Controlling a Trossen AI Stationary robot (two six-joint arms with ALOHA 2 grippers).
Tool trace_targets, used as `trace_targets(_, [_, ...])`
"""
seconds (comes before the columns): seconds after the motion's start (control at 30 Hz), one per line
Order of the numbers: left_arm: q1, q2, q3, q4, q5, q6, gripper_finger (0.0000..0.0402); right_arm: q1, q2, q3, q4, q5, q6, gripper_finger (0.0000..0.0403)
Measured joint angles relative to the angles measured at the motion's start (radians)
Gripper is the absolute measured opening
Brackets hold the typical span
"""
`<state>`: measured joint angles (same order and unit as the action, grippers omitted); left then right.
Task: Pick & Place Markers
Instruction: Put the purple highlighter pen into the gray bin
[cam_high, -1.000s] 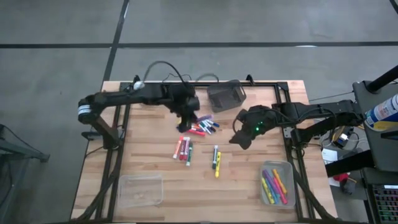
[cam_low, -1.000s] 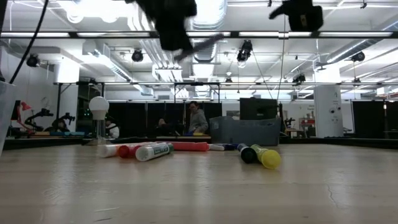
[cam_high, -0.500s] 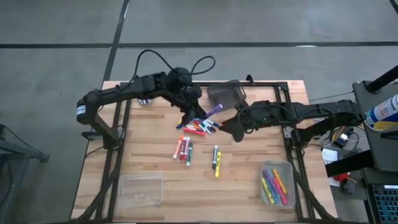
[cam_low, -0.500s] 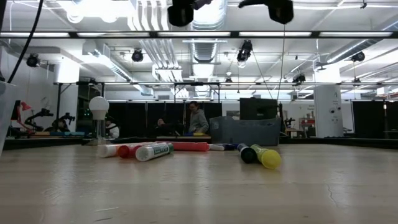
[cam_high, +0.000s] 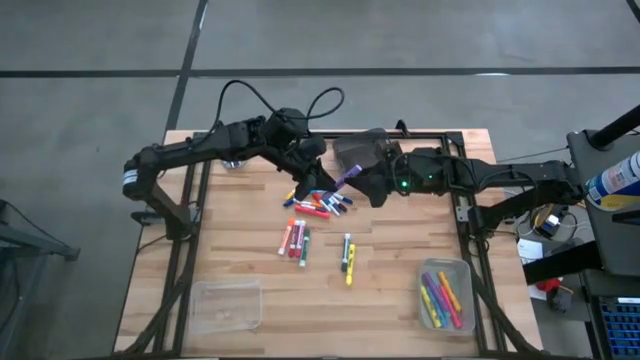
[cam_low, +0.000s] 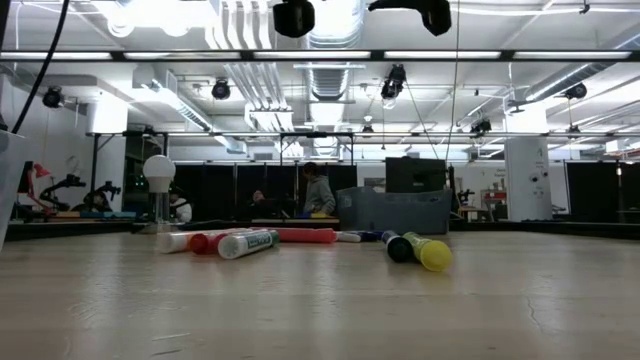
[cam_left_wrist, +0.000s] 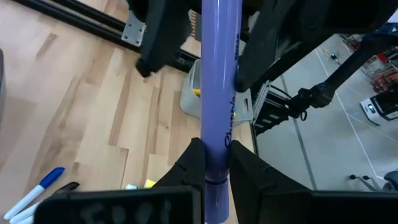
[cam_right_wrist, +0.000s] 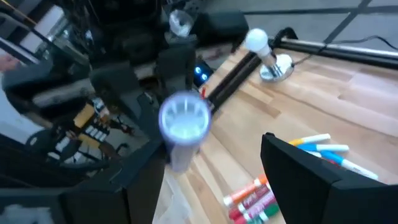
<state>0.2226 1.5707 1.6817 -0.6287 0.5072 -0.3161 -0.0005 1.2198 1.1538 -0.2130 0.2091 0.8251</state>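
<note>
Left gripper (cam_left_wrist: 211, 158) clamps purple marker (cam_high: 344, 178) above table centre; right gripper (cam_high: 368, 187), fingers wide, at its 3 o'clock.

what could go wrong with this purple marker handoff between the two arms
1. The left gripper pinches only one end of the purple marker, so a nudge could tilt or drop it onto the loose markers below.
2. The open right gripper is close to the mesh bin and could bump it.

Two clear trays (cam_high: 227, 304), one mesh bin (cam_high: 362, 152), two arms (cam_high: 200, 150); loose markers (cam_high: 320, 206) too clustered to count.
</note>
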Motion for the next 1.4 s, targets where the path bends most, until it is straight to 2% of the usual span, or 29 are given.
trace_targets(0.2, [-0.002,0.0,0.0,0.009,0.0,-0.01,0.0038,-0.017,0.028,0.0,0.079,-0.056,0.001,0.0213])
trace_targets(0.3, [-0.002,0.0,0.0,0.008,-0.003,-0.02,0.0037,-0.016,0.045,0.0,0.108,-0.076,0.001,0.0171])
trace_targets(0.47, [-0.002,0.0,0.0,0.007,-0.012,-0.024,0.0041,-0.015,0.056,0.0,0.116,-0.097,-0.004,0.0077])
trace_targets(0.53, [-0.002,0.0,0.0,0.007,-0.015,-0.023,0.006,-0.016,0.055,0.0,0.118,-0.11,-0.011,0.0055])
trace_targets(0.67, [-0.004,0.0,0.0,-0.022,-0.109,-0.029,0.0108,-0.017,0.044,0.0,0.069,-0.152,0.029,0.0056])
trace_targets(0.8, [0.006,-0.002,0.0,-0.085,-0.166,0.011,0.0135,-0.013,0.024,0.0,-0.068,-0.304,0.157,0.0056])
trace_targets(0.97, [0.002,-0.002,0.0,-0.107,-0.166,0.017,0.0139,0.017,0.006,0.0,-0.375,-0.538,0.338,0.0056])
trace_targets(1.2, [0.003,-0.002,0.0,-0.11,-0.168,0.058,0.0141,0.154,-0.01,0.0,-0.763,-0.844,0.543,0.0056])
trace_targets(1.3, [0.003,-0.002,0.0,-0.116,-0.166,0.062,0.0141,0.23,-0.01,0.0,-0.887,-0.913,0.615,0.0056])
trace_targets(1.4, [0.003,-0.002,-0.001,-0.126,-0.167,0.081,0.0141,0.287,-0.009,-0.014,-0.981,-0.912,0.647,0.0056])
